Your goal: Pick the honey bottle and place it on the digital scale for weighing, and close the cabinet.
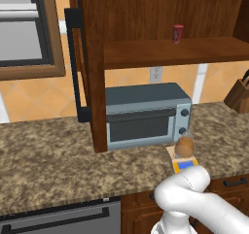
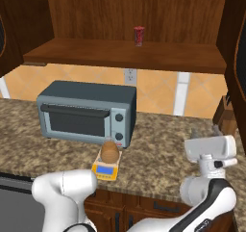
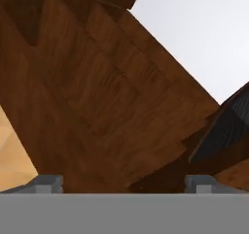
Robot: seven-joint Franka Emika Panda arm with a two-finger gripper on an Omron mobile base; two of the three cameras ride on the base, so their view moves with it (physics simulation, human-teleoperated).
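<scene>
Honey, in its small amber beehive-shaped bottle [image 2: 110, 150] with a pale cap, is already set on the small flat tan digital scale [image 2: 106, 169] with the blue display in its yellow-orange front, just before the grey toaster oven [image 2: 86, 111] on the speckled granite counter [image 2: 158, 149]. That half of the task is judged done. The bottle and scale lie well to the left of the pincer [image 2: 203, 130] and lower than it, as seen from the right base camera.

The large dark brown wooden wall cabinet [image 1: 160, 19] is seen standing open, a small red can [image 1: 178, 33] resting on its shelf well above and to the left of the pincer. One dark panelled door with its long black bar handle [image 1: 76, 63] is swung out at the far left; another open door [image 2: 235, 58] hangs just above and to the right of the pincer. Closing is what is left.

The pincer is raised at the right end of the counter, pointed up at dark wood panelling close ahead. Its two small tips [image 3: 48, 182] are held wide apart with nothing between them.
</scene>
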